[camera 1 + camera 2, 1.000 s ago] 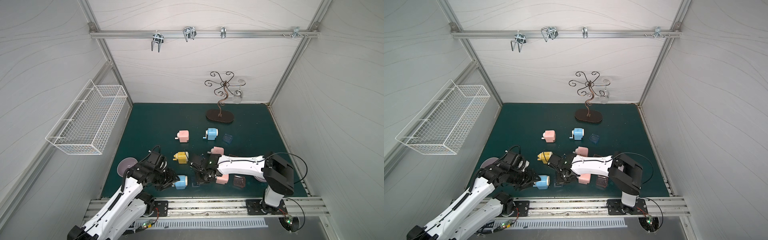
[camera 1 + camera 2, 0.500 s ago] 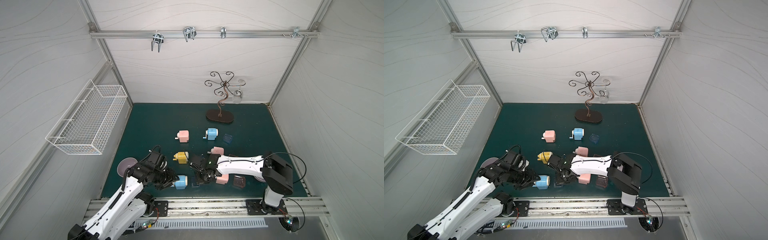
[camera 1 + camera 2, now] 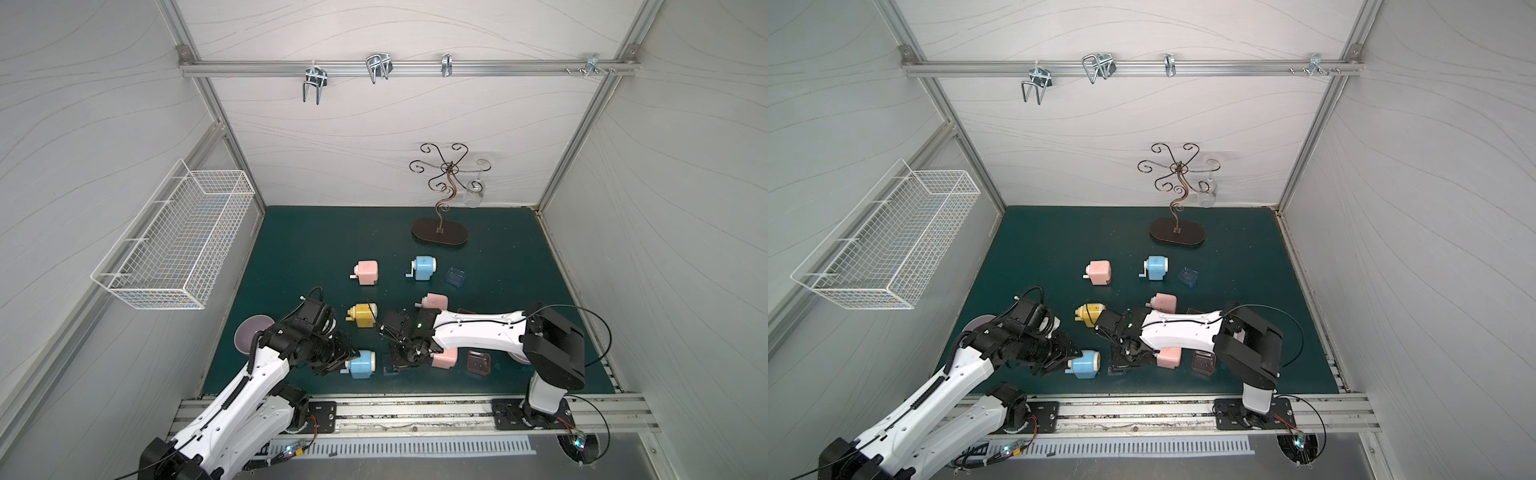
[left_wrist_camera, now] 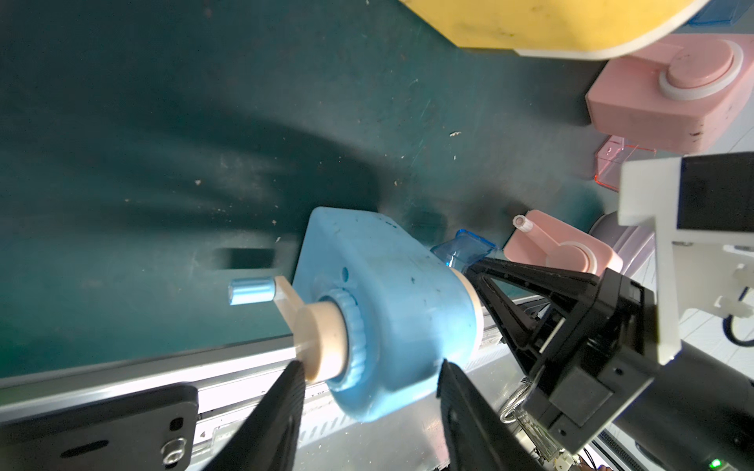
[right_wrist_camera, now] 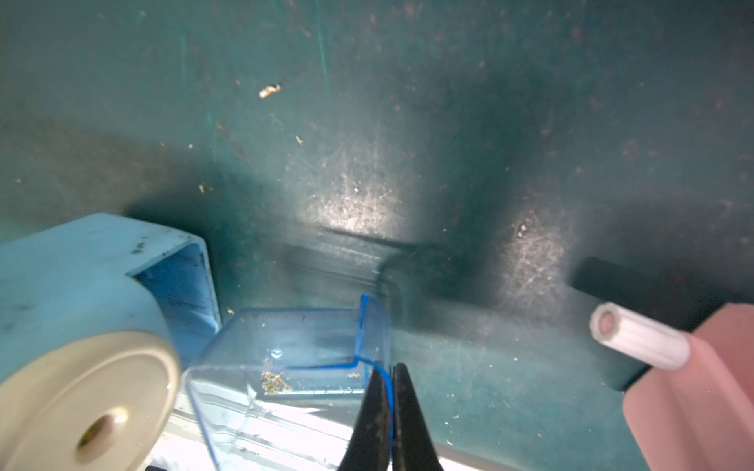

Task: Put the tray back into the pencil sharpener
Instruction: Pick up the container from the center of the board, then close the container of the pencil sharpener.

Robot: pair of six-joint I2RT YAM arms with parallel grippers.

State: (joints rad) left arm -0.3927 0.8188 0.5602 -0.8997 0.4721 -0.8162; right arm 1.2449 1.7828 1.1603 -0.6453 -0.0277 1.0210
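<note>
A blue pencil sharpener [image 3: 362, 364] [image 3: 1086, 364] lies on the green mat near the front edge. Its crank end faces my left gripper [image 4: 371, 367]. That gripper is open, with one finger on each side of the sharpener [image 4: 391, 301] and close against it. A clear blue tray [image 5: 293, 367] sits just right of the sharpener [image 5: 81, 285], beside its open slot. My right gripper [image 5: 391, 379] is shut on the tray's side wall. In both top views the tray [image 3: 390, 368] [image 3: 1116, 368] is mostly hidden under the right gripper [image 3: 401, 360].
Other sharpeners lie around: pink [image 3: 366, 272], blue [image 3: 424, 268], yellow [image 3: 362, 316], pink [image 3: 434, 300] and pink [image 3: 444, 358]. Loose trays sit nearby, one blue [image 3: 455, 277] and one dark [image 3: 478, 362]. A purple disc [image 3: 251, 336] lies left. A metal stand [image 3: 440, 235] is at the back. A wire basket [image 3: 178, 245] hangs on the left wall.
The left jaws stand slightly narrower around the blue sharpener. The right arm and the tray have hardly moved.
</note>
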